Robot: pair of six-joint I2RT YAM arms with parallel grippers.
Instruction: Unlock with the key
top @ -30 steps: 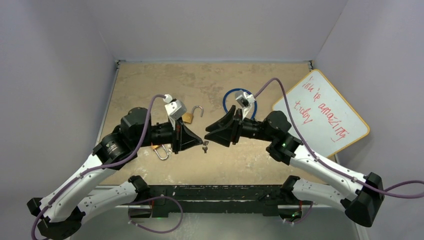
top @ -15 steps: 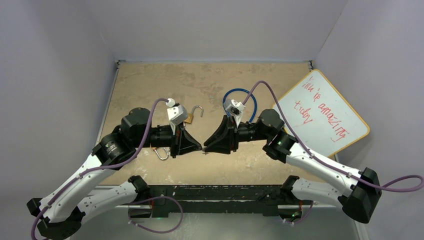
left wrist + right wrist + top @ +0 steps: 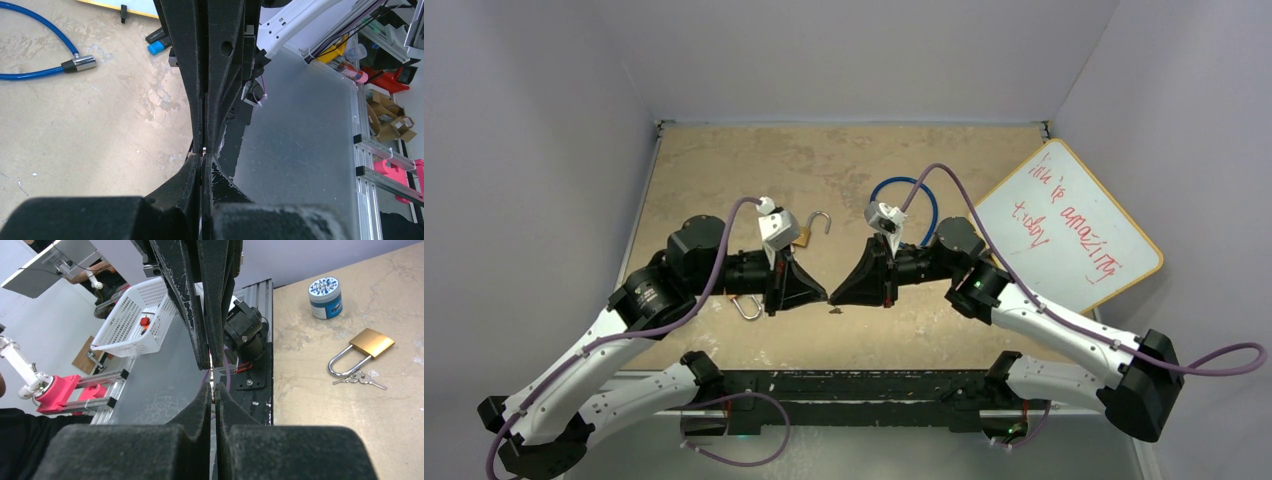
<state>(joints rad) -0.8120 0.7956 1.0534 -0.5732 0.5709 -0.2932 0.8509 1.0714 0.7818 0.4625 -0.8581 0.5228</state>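
Beside the open padlock [image 3: 809, 232], left gripper [image 3: 823, 296] and right gripper [image 3: 837, 296] stood tip to tip, both clamped shut; the left arm [image 3: 724, 265] half hid 1 closed padlock [image 3: 370, 342] overhead, plain from the right wrist.

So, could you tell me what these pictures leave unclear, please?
Top view: small dark item at centre, too small to identify.
Top view: padlock, mostly hidden under the left arm.
Left wrist view: anything pinched by the left gripper, hidden by its shut fingers.
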